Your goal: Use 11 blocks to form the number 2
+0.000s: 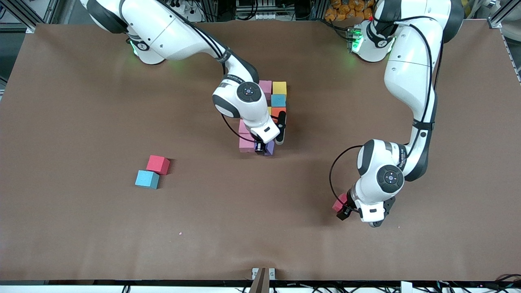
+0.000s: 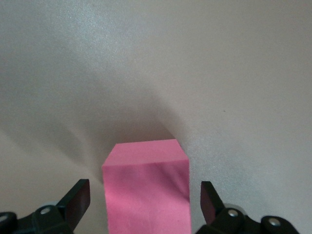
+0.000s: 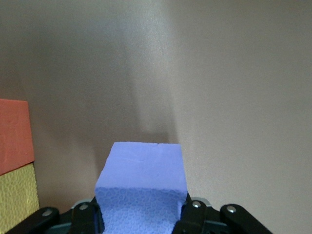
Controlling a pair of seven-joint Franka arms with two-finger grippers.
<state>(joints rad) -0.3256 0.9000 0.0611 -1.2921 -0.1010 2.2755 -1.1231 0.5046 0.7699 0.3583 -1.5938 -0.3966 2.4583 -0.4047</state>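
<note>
Right gripper (image 1: pixel 266 147), centre of the front view, is clamped tight on a purple cube (image 3: pixel 141 187) and holds it down at the low end of the figure, beside a pink cube (image 1: pixel 246 143). Judged reason: it is seating the purple one into the bottom row of the 2 (image 1: pixel 266 116).

The 2 is mostly built in the middle of the frame. Visible parts: pink (image 1: pixel 265 86) and yellow (image 1: pixel 279 88) on top, blue (image 1: pixel 278 100) under the yellow, orange (image 1: pixel 278 112) under that, pink stack lower down. The right arm covers the rest, so a cube count is not possible. Right wrist view shows an orange (image 3: pixel 14 134) and a yellow (image 3: pixel 17 195) cube at its left edge, close to the held purple.

Left gripper (image 1: pixel 360 211), lower right of the front view, has fingers (image 2: pixel 78 197) spread wide on either side of a pink cube (image 2: pixel 146 187), not touching it. It looks set up to close and pick that cube as a next piece.

Spare cubes at lower left of the front view: a red one (image 1: pixel 158 164) touching a blue one (image 1: pixel 147 179), well apart from the figure.

In the way: the right arm's wrist hangs over the figure, so the left arm would have little room there while it remains. Table (image 1: pixel 81 101) around the left gripper's pink cube is bare.
</note>
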